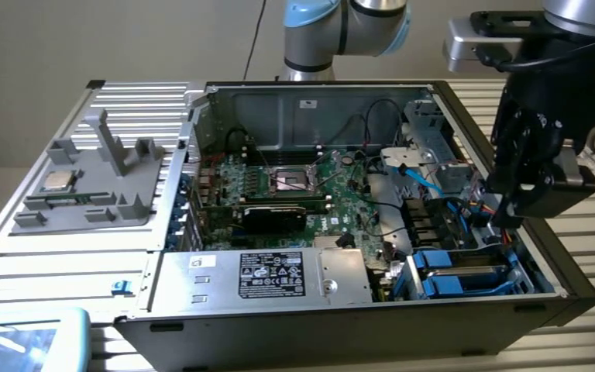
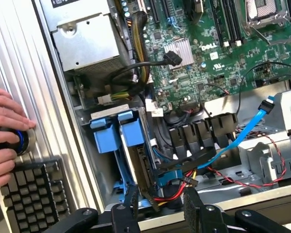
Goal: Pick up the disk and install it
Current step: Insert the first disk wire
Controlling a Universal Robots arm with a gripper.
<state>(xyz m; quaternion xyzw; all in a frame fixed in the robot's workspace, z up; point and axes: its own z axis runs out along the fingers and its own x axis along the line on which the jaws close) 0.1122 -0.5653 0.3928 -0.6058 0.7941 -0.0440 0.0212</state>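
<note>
At the exterior view's left, on the ribbed side panel (image 1: 29, 256): grey fixture block (image 1: 96, 186) with one small square silver chip (image 1: 58, 182) seated on it.

Centre: open computer case (image 1: 380, 325), green motherboard (image 1: 308, 190) exposed, bare processor socket (image 1: 295, 180) at its middle.

Front of case: silver box with black label (image 1: 266, 275).

Right of that box, in the drive bay at the case's front corner: the disk (image 1: 452, 275) in its blue carrier, one of two blue brackets set side by side.

Far right: gripper (image 1: 510, 217), black, hanging over the case's right wall, above the disk and apart from it. The wrist view shows its fingers (image 2: 132, 201) spread, pinching nothing, with red and black wires beyond them.

Outside the case, wrist view: a person's hand (image 2: 5, 141) on a round knob, keyboard (image 2: 34, 194) just beside.
</note>
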